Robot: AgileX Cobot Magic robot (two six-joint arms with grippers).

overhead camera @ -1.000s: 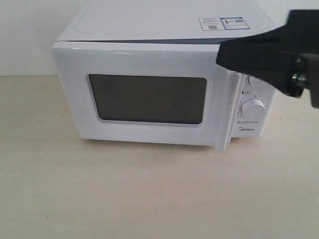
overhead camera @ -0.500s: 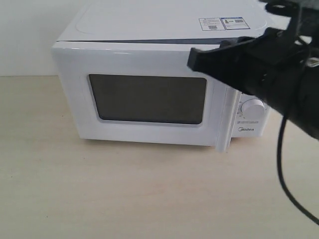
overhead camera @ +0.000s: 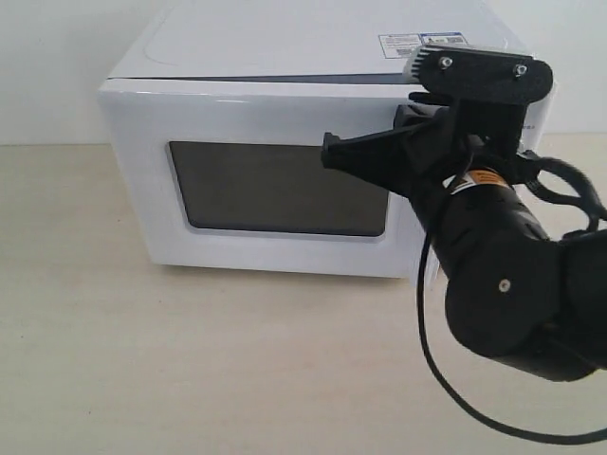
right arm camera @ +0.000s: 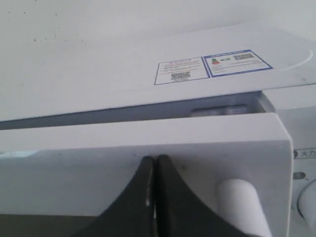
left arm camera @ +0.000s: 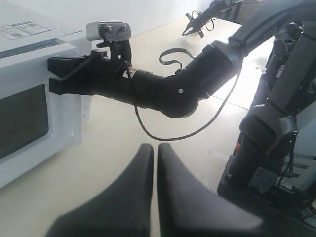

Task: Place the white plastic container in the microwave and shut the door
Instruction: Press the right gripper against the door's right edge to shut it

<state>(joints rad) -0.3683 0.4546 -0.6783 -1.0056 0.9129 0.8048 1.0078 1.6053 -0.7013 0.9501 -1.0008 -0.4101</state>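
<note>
Right claw (overhead camera: 328, 152) is closed all the way, fingers pressed together, gripping nothing. Its tips sit at the upper face of the door (overhead camera: 266, 118), just beside the top of the bar handle (right arm camera: 239, 205). Left claw (left arm camera: 154, 148) is also closed tight and empty, hanging over the worktop (overhead camera: 190, 360) well apart from the microwave (overhead camera: 285, 47). White plastic container isn't visible in any view: not on the worktop, not in either claw. The dark window (overhead camera: 280, 190) shows nothing through it, so can't tell if it's inside. Door stands slightly ajar, so it isn't latched. My read: this is the closing push. To do it well, press straight into the door face on the handle side, far from the hinge, with the closed tips square so they don't skid over the top edge or snag the handle. Ease in until the latch takes. Don't shove hard enough to slide the oven back, and keep the hanging cable (overhead camera: 420, 322) out of the door edge. Count: one microwave, one door, one handle, one window, two stickers (right arm camera: 180, 70) on top, two claws, zero containers seen. The dials are hidden behind the right arm (overhead camera: 503, 284) in the exterior view.
</note>
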